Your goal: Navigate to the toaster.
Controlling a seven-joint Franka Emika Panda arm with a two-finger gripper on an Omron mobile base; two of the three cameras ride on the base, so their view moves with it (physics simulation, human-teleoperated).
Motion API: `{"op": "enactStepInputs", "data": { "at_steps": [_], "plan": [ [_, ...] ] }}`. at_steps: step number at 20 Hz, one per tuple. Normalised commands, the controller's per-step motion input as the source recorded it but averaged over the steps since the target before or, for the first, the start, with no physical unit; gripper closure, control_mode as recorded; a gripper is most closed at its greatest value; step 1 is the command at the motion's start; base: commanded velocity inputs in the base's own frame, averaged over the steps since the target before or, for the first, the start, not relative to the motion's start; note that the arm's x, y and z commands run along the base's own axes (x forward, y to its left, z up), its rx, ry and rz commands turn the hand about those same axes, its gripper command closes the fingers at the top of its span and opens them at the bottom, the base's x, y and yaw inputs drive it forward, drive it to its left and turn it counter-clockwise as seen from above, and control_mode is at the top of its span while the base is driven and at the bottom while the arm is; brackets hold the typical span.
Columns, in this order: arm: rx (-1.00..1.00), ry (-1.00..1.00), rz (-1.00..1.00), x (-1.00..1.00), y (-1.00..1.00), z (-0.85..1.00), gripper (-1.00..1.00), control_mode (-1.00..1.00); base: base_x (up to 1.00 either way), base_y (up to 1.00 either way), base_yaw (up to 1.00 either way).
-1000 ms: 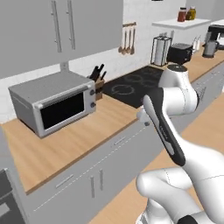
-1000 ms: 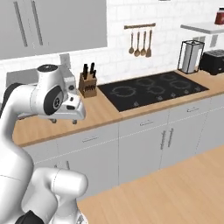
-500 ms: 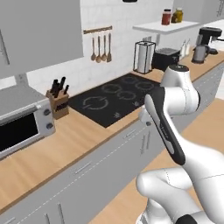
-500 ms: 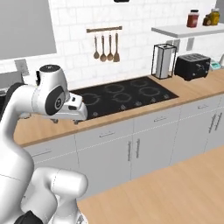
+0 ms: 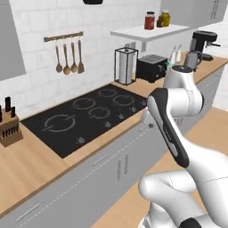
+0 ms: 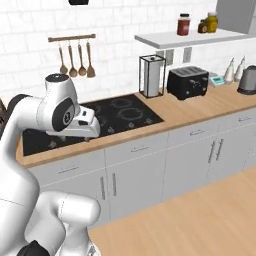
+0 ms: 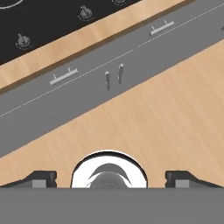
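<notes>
Against the tiled wall, on the tabletop [image 6: 200, 107], the toaster [image 6: 187, 82] sits just beside the paper-towel holder [image 6: 152, 75], under the shelf [image 6: 185, 38]. Jaws apart and empty over the floor, the gripper [image 7: 109, 178] is tucked in, likely for driving.

The black toaster [image 6: 188, 82] is seen on the wooden counter [image 6: 200, 109] against the tiled back wall, just right of the paper-towel holder [image 6: 152, 75], with the black cooktop [image 6: 92, 121] further left and three jars [image 6: 184, 24] shelved above.
</notes>
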Motion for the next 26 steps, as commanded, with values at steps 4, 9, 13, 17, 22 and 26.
{"op": "enactStepInputs", "data": {
  "at_steps": [4, 9, 13, 17, 22, 26],
  "plan": [
    [0.00, 0.00, 0.00, 0.00, 0.00, 0.00, -1.00, 1.00, 1.00, -1.00, 0.18],
    [0.00, 0.00, 0.00, 0.00, 0.00, 0.00, -1.00, 1.00, 1.00, -1.00, 0.34],
    [0.00, 0.00, 0.00, 0.00, 0.00, 0.00, -1.00, 1.00, 1.00, -1.00, 0.42],
    [0.00, 0.00, 0.00, 0.00, 0.00, 0.00, -1.00, 1.00, 0.99, -1.00, 0.42],
    [0.00, 0.00, 0.00, 0.00, 0.00, 0.00, -1.00, 1.00, 0.80, -1.00, 0.37],
    [0.00, 0.00, 0.00, 0.00, 0.00, 0.00, -1.00, 1.00, 0.66, -1.00, 0.30]
  ]
}}
